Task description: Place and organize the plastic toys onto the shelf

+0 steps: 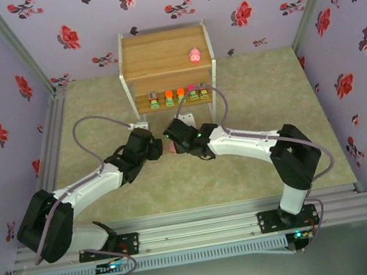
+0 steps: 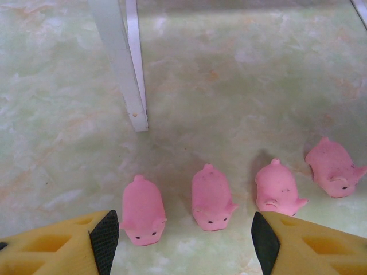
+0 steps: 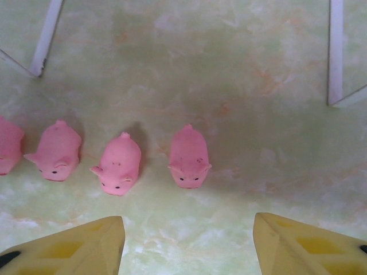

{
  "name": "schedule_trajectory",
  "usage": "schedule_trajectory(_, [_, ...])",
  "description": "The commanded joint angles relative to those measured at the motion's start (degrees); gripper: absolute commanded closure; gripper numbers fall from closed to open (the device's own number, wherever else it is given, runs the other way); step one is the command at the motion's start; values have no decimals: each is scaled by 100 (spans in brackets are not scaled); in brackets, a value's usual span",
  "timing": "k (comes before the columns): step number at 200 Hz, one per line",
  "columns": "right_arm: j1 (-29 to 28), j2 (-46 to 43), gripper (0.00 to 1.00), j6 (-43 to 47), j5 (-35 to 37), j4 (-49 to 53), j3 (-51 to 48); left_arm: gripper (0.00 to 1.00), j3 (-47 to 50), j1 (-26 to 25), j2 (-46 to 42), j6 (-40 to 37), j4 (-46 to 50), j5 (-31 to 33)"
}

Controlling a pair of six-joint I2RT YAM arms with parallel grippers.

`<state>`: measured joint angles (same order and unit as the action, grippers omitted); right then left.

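The wooden shelf point(image 1: 163, 50) stands at the back of the table. One pink pig toy point(image 1: 195, 55) sits on its top tier, and several blocky toys point(image 1: 181, 96) line the lower tier. In front of the shelf, several pink pigs lie in a row on the table, snouts toward the arms. In the left wrist view my left gripper point(image 2: 184, 243) is open just short of two of them, the left pig point(image 2: 143, 211) and the one beside it point(image 2: 211, 197). My right gripper point(image 3: 188, 240) is open, nothing between its fingers, just behind the rightmost pig point(image 3: 188, 156) and its neighbour point(image 3: 119, 164).
White shelf legs stand close by: one leg point(image 2: 129, 69) ahead of the left gripper, and two more point(image 3: 46, 37) point(image 3: 336, 51) either side of the right gripper's view. The two wrists nearly touch in the middle point(image 1: 165, 146). Flowered walls enclose the table.
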<state>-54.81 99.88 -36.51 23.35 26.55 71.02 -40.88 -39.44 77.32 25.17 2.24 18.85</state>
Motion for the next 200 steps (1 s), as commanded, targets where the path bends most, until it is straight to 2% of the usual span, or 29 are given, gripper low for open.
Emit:
schedule_trajectory(1, [43, 244, 52, -128, -119, -218, -8, 33, -130, 50, -27, 101, 145, 31])
schedule_trajectory(77, [394, 758, 55, -44, -385, -454, 34, 33, -123, 53, -66, 102, 147, 37])
schedule_trajectory(88, [473, 795, 57, -15, -651, -517, 28, 33, -122, 66, -68, 98, 145, 31])
schedule_trajectory(119, [563, 918, 58, 159, -837, -562, 142, 33, -122, 63, -68, 102, 145, 29])
schedule_trajectory(200, [755, 1201, 59, 337, -940, -479, 401, 33, -123, 76, -66, 102, 136, 18])
